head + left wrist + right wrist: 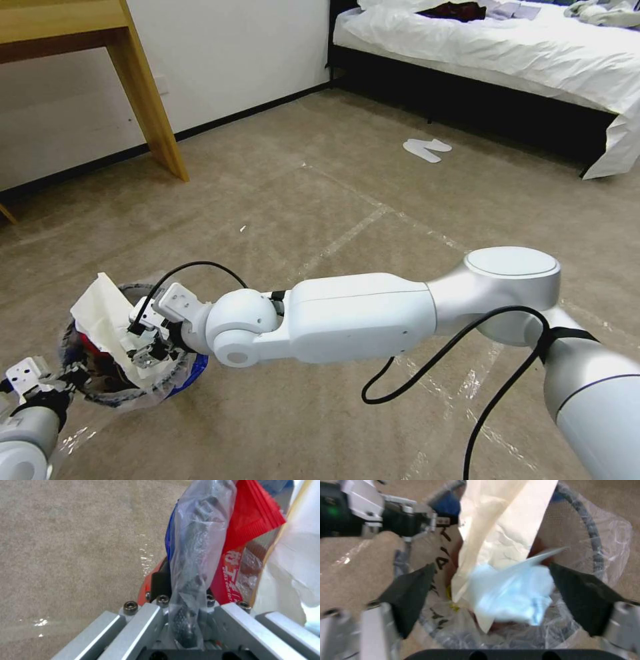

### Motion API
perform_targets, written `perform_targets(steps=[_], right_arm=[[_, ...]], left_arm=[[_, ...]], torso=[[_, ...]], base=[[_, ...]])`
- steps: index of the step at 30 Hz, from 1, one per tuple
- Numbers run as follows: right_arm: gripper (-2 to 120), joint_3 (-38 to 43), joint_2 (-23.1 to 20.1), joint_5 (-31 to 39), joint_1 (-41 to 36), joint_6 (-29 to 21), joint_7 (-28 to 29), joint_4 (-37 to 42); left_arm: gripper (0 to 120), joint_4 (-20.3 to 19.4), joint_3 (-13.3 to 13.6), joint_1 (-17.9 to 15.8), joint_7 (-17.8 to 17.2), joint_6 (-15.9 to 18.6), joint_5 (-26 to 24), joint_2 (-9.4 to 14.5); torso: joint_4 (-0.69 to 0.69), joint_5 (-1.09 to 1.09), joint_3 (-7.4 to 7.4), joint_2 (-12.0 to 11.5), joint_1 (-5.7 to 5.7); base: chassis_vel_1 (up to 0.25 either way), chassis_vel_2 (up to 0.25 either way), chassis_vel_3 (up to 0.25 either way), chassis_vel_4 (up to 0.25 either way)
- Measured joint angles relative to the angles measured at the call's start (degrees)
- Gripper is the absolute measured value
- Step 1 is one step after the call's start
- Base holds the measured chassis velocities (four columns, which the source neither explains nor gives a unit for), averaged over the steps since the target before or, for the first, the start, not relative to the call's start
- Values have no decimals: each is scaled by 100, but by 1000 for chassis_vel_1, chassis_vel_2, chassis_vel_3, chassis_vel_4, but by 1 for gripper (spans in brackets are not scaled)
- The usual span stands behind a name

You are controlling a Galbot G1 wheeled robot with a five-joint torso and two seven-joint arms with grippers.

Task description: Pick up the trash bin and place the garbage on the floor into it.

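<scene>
The trash bin (100,393), blue with a clear liner, sits low at the left, and my left gripper (61,381) is shut on its rim (191,555). The liner is pinched between the jaws. My right gripper (148,352) hangs open over the bin's mouth. A pale blue mask (510,595) lies blurred between its wide-apart dark pads (410,592), touching neither. A cream paper bag (500,530) stands up out of the bin (586,537). A red-white packet (240,565) lies inside against the wall.
A tiny white scrap (243,229) lies on the beige carpet ahead. A wooden table leg (150,100) stands at the back left. A bed (500,47) fills the back right, with white slippers (427,149) before it. Tape lines cross the carpet.
</scene>
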Motion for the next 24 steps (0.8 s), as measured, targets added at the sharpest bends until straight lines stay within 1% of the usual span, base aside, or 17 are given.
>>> perform_targets(steps=[1, 2, 5, 9, 13, 15, 16, 17, 18, 19, 20, 21, 22, 23, 24], right_arm=[[96, 39, -68, 35, 0, 1, 26, 133], [99, 65, -115, 75, 0, 1, 54, 234], [100, 72, -161, 117, 0, 1, 105, 391], [100, 96, -136, 119, -12, 71, 152, 400], [100, 381, -80, 2, -133, 237, 290, 331], [100, 844, -88, -214, -296, 488, 382, 152], [100, 844, -88, -214, -296, 488, 382, 152], [100, 1265, -130, -330, -429, 677, 397, 45], [100, 1265, -130, -330, -429, 677, 397, 45], [100, 1728, -227, -461, -579, 962, 413, -17], [100, 2014, -326, -613, -682, 1173, 408, -23], [99, 2410, -518, -911, -837, 1489, 294, -14], [99, 2410, -518, -911, -837, 1489, 294, -14], [99, 2850, -746, -1168, -1034, 1688, 136, 93], [99, 2850, -746, -1168, -1034, 1688, 136, 93]], left_arm=[[0, 8, 4, -9, -2, 0, 1, 0], [0, 14, 6, -16, -9, 0, 1, 2], [0, 18, 12, -29, -21, 0, 2, -1], [0, 18, 18, -26, -22, 0, 5, -28], [0, 13, 3, -18, -22, 0, 11, -43], [0, -10, -24, -19, -23, 0, 10, -50], [0, -10, -24, -19, -23, 0, 10, -50], [0, -31, -42, -20, -24, -2, 20, -50], [0, -31, -42, -20, -24, -2, 20, -50], [0, -43, -70, -14, -24, -7, 30, -38], [0, -49, -86, -13, -25, -12, 38, -28], [0, -59, -122, -17, -26, -29, 70, -11], [0, -59, -122, -17, -26, -29, 70, -11], [0, -75, -148, -21, -27, -49, 93, 13], [0, -75, -148, -21, -27, -49, 93, 13]], torso=[[0, 0, 0, 0, 0], [0, 0, 0, 0, 0], [0, 0, 0, 0, 0], [0, 0, 0, 0, 0], [0, 0, 0, 0, 0], [1, 0, 0, 0, 0], [1, 0, 0, 0, 0], [2, 0, 0, 0, 0], [2, 0, 0, 0, 0], [1, 0, 0, 0, 1], [2, 0, 0, 0, 1], [1, 0, 0, 0, 1], [1, 0, 0, 0, 1], [1, 0, 1, 0, 1], [1, 0, 1, 0, 1]], base=[[0, 0, 0, 0], [0, 0, 0, 0], [0, 0, 0, 0], [0, 0, 0, 0], [0, 0, 0, 0], [0, 0, 0, 0], [0, 0, 0, 0], [0, 0, 0, 0], [0, 0, 0, 0], [0, 0, 0, 0], [0, 0, 0, 0], [0, 0, 0, 0], [0, 0, 0, 0], [0, 0, 0, 0], [0, 0, 0, 0]])
